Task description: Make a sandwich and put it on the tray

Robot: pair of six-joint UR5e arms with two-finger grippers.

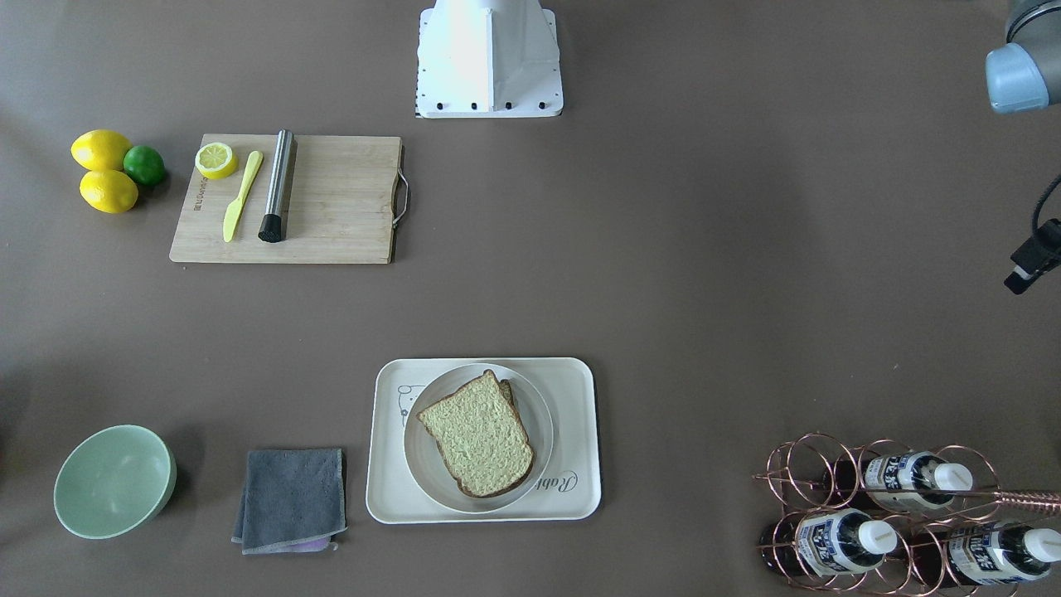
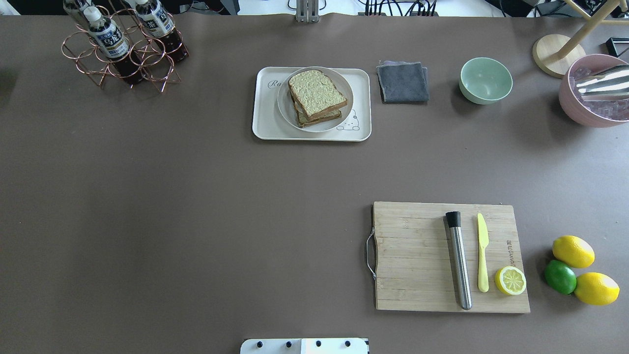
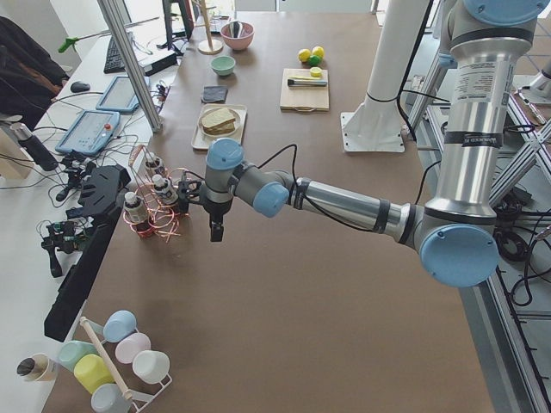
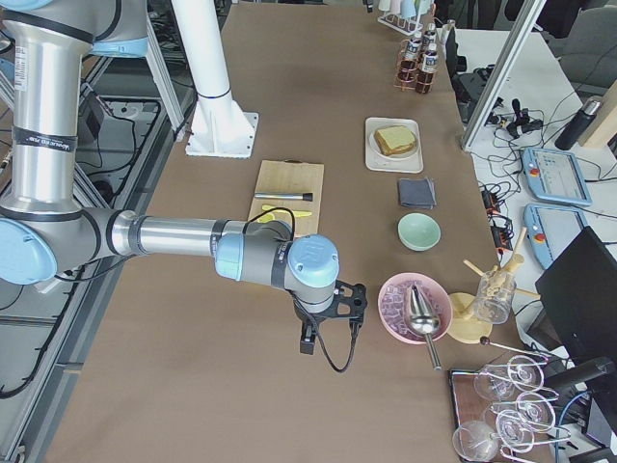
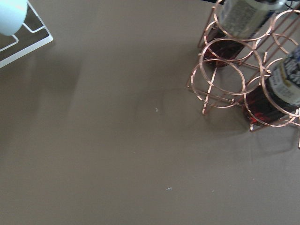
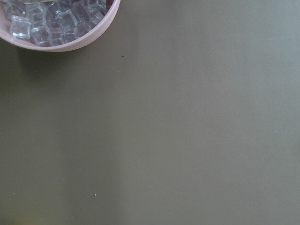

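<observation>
left claw (image 3: 214,231): I see it from the table-end camera on the left, pointing down over bare table just beside the copper bottle rack (image 3: 155,211). Its fingers are spread wide. Nothing visibly in it or touching it.
left wrist camera: I get brown table (image 5: 117,131) and the rack's rings with dark bottles (image 5: 276,96) at the upper right.
right claw (image 4: 307,343): seen only from the table-end camera on the right, hanging tip-down above bare table, near the pink bowl of ice (image 4: 413,307). It is spread wide. No object seen in it.
right wrist camera: I get bare table, with the pink bowl's rim and ice cubes (image 6: 51,21) in the top left corner.
sandwich (image 2: 317,94): stacked on the round white plate (image 2: 287,110), well apart from both claws.
top slice (image 1: 477,435): tan, speckled, dark crust, sits skewed so the lower slice (image 2: 319,118) peeks out at one edge. Filling between them is too hidden for me to call.
tray (image 2: 265,129): cream, at the far middle of the table in my overhead view. The plate rests inside its rim, beside the small cartoon animal drawing (image 2: 347,123).
grey cloth (image 2: 403,81): folded, just beside the tray.
green bowl (image 2: 485,80): upright, past the cloth.
cutting board (image 2: 417,255): near the robot base on its right side. It carries a metal rod (image 2: 459,263), a yellow knife (image 2: 483,258) and a lemon half (image 2: 510,280).
fruit: two lemons (image 2: 573,251) and a lime (image 2: 559,277) touching, just off the board.
</observation>
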